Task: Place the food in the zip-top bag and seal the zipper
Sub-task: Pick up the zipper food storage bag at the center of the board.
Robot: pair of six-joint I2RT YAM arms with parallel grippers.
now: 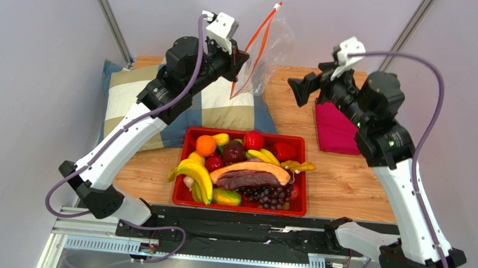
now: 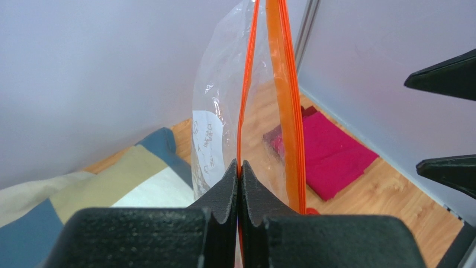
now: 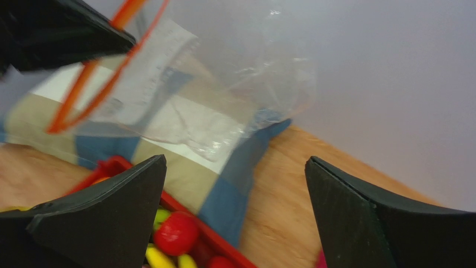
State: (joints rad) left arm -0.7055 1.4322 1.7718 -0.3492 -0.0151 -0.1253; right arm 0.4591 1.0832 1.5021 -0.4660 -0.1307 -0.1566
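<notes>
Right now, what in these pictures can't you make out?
Left wrist view: writing on the label of the bag, too small to read; the bag's near part, behind the left gripper.
Right wrist view: most of the tray, blurred, behind the fingers of the right gripper and cut by the lower edge.
Top view: part of the cloth, under the right arm.

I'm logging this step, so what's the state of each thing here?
Bag, held up, empty.
Zipper, unsealed, mouth open.
Left gripper, shut on the zipper.
Right gripper, open, empty.
Tray, full of food.
Cloth, folded.
</notes>
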